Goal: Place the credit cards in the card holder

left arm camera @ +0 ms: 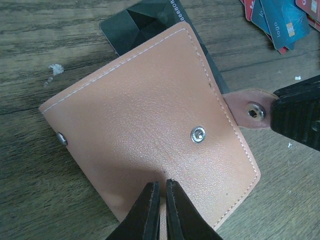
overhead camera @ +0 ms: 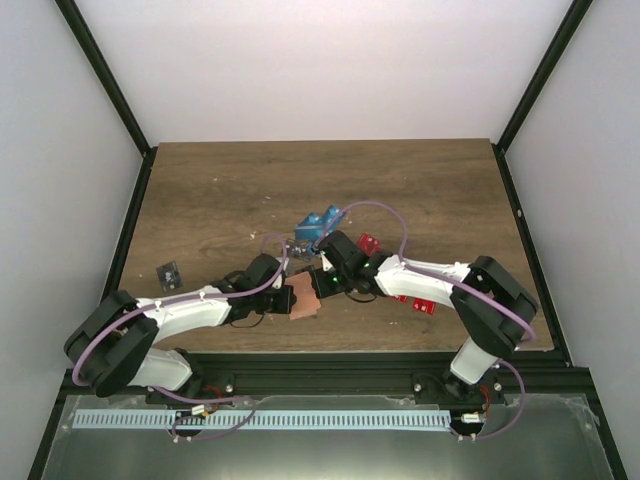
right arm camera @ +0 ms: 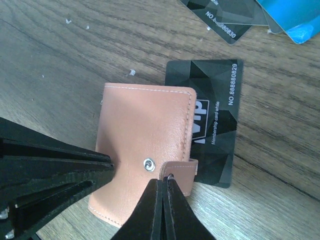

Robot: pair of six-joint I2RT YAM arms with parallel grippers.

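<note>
The tan card holder [left arm camera: 150, 115] lies flat and closed on the wooden table, on top of a black credit card [right arm camera: 217, 125]. My left gripper [left arm camera: 160, 184] is shut, with its tips on the holder's near edge. My right gripper [right arm camera: 164, 181] is shut on the holder's snap strap [right arm camera: 184, 172], which is unfastened and stands off from the stud [left arm camera: 198, 134]. In the top view the two grippers, left [overhead camera: 292, 297] and right [overhead camera: 322, 285], meet over the holder [overhead camera: 305, 305]. More credit cards lie behind it, blue [overhead camera: 320, 225] and red [overhead camera: 368, 243].
More red cards [overhead camera: 418, 303] lie under the right forearm. One black card [overhead camera: 168, 272] sits alone at the left. Black and blue cards [right arm camera: 225, 20] are just beyond the holder. Dark frame rails [overhead camera: 130, 220] border the table's sides.
</note>
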